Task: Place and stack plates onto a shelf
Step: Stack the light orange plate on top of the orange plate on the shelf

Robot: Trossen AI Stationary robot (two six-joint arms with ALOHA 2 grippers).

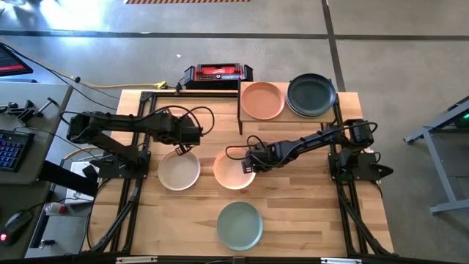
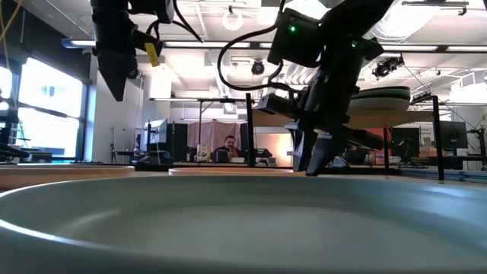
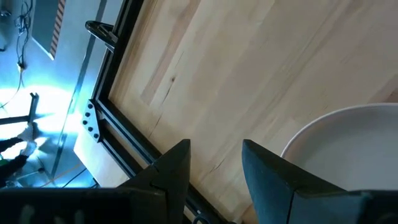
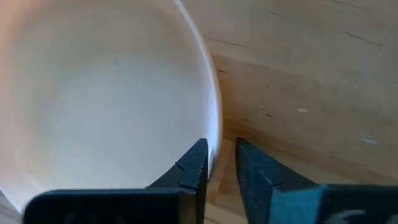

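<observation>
Seen from above, your right gripper (image 1: 250,166) sits at the right rim of the peach plate (image 1: 233,169), which lies near the middle of the wooden table (image 1: 308,213). In the right wrist view its two fingers (image 4: 194,163) straddle that rim, one inside the plate, one outside, narrowly apart and not yet clamped. To do this grasp well, you should lower until the rim sits deep between the fingers, close firmly, then lift level so the plate does not swing or scrape the wood. Your left gripper (image 1: 181,149) hangs over the far edge of the cream plate (image 1: 179,172), just left of the peach one; its fingers are apart and hold nothing, so keep it clear as you lift. A sage plate (image 1: 239,224) lies near the table's front edge. The shelf (image 1: 245,123) stands at the back right corner and already carries a terracotta pink plate (image 1: 262,100) on its left half and a dark green plate (image 1: 311,94), topping a small stack, on its right. Approach the shelf high enough to clear those rims.
</observation>
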